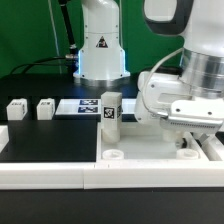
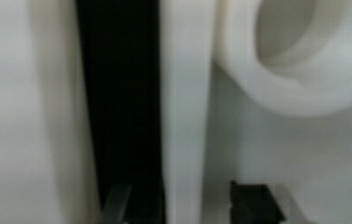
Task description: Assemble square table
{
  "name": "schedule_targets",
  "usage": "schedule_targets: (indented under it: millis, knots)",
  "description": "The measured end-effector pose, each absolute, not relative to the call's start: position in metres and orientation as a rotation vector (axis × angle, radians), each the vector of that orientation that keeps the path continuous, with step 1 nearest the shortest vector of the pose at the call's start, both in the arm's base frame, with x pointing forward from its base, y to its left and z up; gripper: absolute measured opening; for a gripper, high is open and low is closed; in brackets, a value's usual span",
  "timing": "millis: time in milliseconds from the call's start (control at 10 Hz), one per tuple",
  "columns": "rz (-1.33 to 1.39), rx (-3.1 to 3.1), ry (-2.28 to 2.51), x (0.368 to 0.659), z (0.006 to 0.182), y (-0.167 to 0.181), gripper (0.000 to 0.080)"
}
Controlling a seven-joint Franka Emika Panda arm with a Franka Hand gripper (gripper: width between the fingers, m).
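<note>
The white square table slab (image 1: pixel 150 150) lies at the front on the exterior view's right, with a round corner socket (image 1: pixel 112 156) facing up. My gripper (image 1: pixel 190 143) is low over the slab's right part. In the wrist view, my gripper (image 2: pixel 194 205) has its dark fingertips (image 2: pixel 253 200) on either side of the slab's raised rim (image 2: pixel 187 100), touching it. A round socket (image 2: pixel 306 50) shows close by. One tagged white leg (image 1: pixel 110 108) stands upright at the slab's far left corner. Two more legs (image 1: pixel 17 110) (image 1: pixel 45 108) lie at the left. The fourth leg is out of view.
The marker board (image 1: pixel 82 106) lies to the right of the two lying legs on the black table. The long low white border wall (image 1: pixel 50 170) runs along the front. The robot's base (image 1: pixel 100 50) stands at the back centre, with cables beside it.
</note>
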State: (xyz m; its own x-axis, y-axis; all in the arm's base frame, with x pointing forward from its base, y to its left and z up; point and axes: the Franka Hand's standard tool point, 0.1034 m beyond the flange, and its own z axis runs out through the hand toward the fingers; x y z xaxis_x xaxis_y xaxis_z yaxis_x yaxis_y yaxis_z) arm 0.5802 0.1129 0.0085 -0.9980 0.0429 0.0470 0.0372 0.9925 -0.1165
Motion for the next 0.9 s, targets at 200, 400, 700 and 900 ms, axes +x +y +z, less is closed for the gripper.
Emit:
schedule_targets:
  millis: [200, 400, 700, 900]
  knots:
    - [0.203, -0.092, -3.082, 0.581, 0.009, 0.101, 0.0433]
    - [0.21, -0.117, -3.081, 0.583, 0.01, 0.094, 0.06]
    - [0.21, -0.122, -3.08, 0.583, 0.01, 0.092, 0.0647]
    - [0.21, -0.123, -3.079, 0.583, 0.009, 0.091, 0.0648]
